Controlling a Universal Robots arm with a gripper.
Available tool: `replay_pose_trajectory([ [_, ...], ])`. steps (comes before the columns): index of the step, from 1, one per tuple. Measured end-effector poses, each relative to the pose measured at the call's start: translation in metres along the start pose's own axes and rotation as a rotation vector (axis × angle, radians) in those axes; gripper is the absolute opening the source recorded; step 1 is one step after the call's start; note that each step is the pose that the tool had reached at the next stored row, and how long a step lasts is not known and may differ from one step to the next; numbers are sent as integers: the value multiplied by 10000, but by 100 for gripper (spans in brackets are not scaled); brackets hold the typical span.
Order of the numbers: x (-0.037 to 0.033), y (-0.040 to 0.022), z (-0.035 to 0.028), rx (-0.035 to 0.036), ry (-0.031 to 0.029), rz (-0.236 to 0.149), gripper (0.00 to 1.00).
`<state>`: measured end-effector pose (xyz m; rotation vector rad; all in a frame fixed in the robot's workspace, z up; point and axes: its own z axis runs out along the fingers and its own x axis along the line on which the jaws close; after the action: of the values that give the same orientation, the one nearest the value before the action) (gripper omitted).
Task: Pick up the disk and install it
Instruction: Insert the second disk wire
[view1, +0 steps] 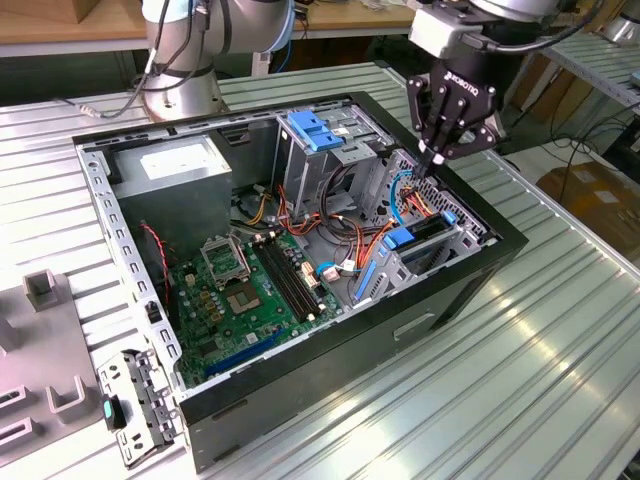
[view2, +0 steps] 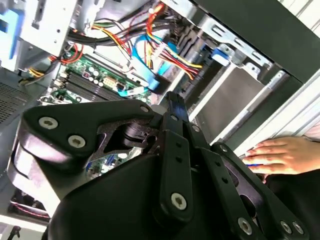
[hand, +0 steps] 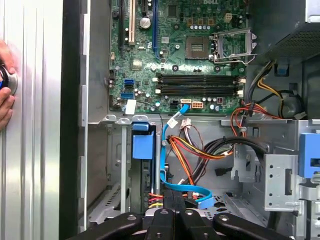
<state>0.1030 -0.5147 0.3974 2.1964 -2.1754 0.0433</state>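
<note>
The disk (view1: 402, 238) stands on edge in the slot of the lower drive cage, at the exterior view's right side of the open computer case (view1: 300, 375). Its blue carrier bracket (hand: 142, 145) shows at the cage's top, and the metal body is mostly hidden. My gripper (view1: 436, 158) hangs just above the far end of that cage, beside the loose cables (view1: 400, 195). Its fingers are pressed together with nothing between them. In both wrist views the gripper (view2: 172, 99) (hand: 172, 199) points down toward the cage and the blue flat cable (hand: 180, 187).
A blue plastic caddy (view1: 315, 128) sits atop the grey upper drive cage. The motherboard (view1: 240, 290) lies on the case floor, the power supply (view1: 185, 165) at the back. A person's hand (view2: 285, 155) (hand: 5, 100) rests on the ribbed table beside the case.
</note>
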Motion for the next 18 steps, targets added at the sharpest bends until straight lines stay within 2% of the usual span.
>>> replay_pose_trajectory([
  [3, -120, -7, -9, -23, 124, 2, 11],
  [5, -172, -19, -12, -75, 222, -1, 11],
  [9, -276, -42, -12, -297, 636, -7, 11],
  [10, -288, -51, -12, -342, 777, -6, 11],
  [11, -299, -62, -12, -385, 981, -3, 11],
  [13, -316, -84, -2, -457, 1281, -2, 11],
  [14, -329, -84, 8, -462, 1308, 0, 11],
  [17, -361, -86, 22, -464, 1323, 0, 11],
  [18, -371, -86, 25, -464, 1355, 1, 11],
])
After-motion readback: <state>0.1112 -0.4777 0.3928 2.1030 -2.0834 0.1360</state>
